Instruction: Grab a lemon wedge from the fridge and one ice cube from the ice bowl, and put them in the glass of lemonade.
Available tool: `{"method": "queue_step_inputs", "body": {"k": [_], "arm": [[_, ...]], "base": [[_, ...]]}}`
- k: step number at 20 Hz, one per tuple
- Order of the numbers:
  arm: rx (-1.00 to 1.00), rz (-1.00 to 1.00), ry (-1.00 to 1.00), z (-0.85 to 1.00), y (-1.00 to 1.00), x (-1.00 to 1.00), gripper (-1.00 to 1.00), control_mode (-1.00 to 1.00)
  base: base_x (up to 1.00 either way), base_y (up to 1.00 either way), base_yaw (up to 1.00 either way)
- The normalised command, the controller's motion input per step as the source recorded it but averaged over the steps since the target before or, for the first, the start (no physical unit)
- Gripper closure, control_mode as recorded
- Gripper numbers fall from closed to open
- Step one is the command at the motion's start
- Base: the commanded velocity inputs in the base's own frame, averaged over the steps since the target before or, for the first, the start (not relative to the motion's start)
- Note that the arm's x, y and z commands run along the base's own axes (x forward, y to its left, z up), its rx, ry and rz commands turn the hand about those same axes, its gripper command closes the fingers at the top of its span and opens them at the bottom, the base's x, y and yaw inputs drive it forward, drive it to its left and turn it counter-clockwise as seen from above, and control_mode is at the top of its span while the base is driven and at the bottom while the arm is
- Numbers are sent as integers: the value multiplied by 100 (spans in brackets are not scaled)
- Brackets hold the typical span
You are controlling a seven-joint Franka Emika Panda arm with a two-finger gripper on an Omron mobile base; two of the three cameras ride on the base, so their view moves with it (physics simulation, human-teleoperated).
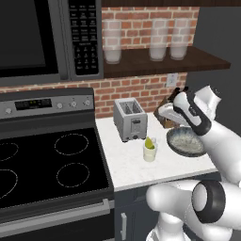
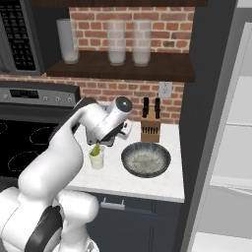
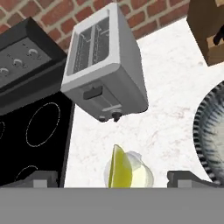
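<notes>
The glass of lemonade (image 1: 150,152) (image 2: 97,159) (image 3: 136,176) stands on the white counter in front of the toaster. A yellow-green lemon wedge (image 1: 148,142) (image 2: 94,150) (image 3: 120,169) sticks up out of it. My gripper (image 1: 163,113) (image 2: 105,141) (image 3: 113,179) hovers just above the glass, open, holding nothing; its dark fingertips (image 3: 43,178) stand wide on either side of the glass in the hand view. The ice bowl (image 1: 187,142) (image 2: 145,159) (image 3: 211,131), dark grey with whitish speckled contents, sits right of the glass. The fridge (image 2: 214,113) stands at the right with its white shelves exposed.
A silver toaster (image 1: 130,119) (image 3: 105,65) stands behind the glass. A knife block (image 2: 150,127) (image 3: 211,30) sits at the brick wall. The black stove (image 1: 47,160) borders the counter on the left. Frosted glasses (image 1: 157,44) line the shelf above.
</notes>
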Motion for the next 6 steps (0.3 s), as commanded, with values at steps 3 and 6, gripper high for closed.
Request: {"method": "queue_step_inputs", "body": {"k": [3,6], "arm": [[2,-21,-12,0,0,-17,-100,-100],[2,-16,-19,0,0,-27,-100,-100]], "base": [[0,0,0],[0,0,0]]}}
